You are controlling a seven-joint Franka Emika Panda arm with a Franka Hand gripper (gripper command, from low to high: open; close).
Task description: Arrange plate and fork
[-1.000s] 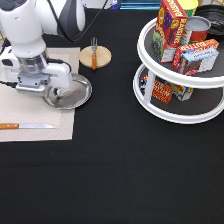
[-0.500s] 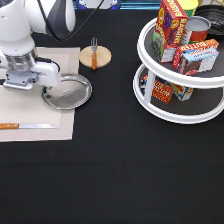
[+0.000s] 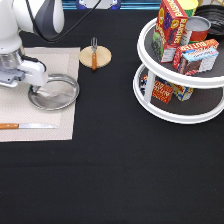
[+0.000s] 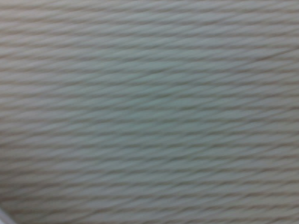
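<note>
Robot lab staged as dining setup. Black-draped table [image 3: 125, 175], white robot arm [image 3: 20, 30] over its left edge. Beige placemat [image 3: 55, 65] at left edge with plate [image 3: 55, 95], knife [image 3: 25, 126]. White two-tier turntable [image 3: 180, 107] near right edge, stocked with grocery boxes [image 3: 170, 22] and cans [image 3: 196, 29]. Wrist view: woven mat weave, metal edge at lower left corner.

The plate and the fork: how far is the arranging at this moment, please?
Done: the plate lies on the beige placemat, above the knife in the exterior view. In hand: the gripper is low at the plate's left rim; it is open and grips nothing. Left: the fork is untouched on the wooden disc, off the mat, toward the exterior view's top.
</note>
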